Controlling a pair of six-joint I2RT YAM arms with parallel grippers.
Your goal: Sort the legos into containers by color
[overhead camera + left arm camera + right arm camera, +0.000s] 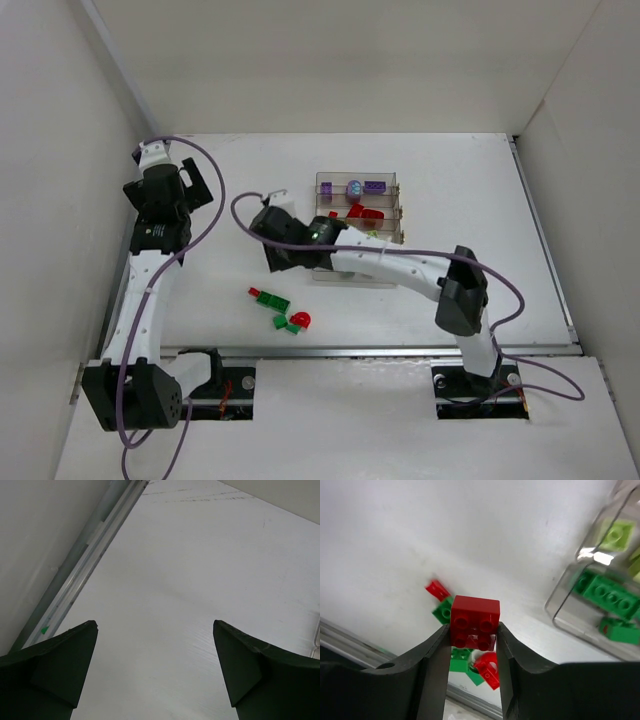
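Loose legos point(280, 308) lay by the table's near edge. Right jaws pinched a red brick point(475, 622) beside the tray's point(398, 205) left end. Its red lane point(362, 212) lay beyond, toward the far-right corner. Left jaws spread, empty, far-left.

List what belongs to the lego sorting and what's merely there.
Job:
- red brick, gripped in the right pincer
- loose green and red bricks on the table
- divided tray, holding purple bricks and sorted red bricks

Merely there:
- purple cables
- white walls
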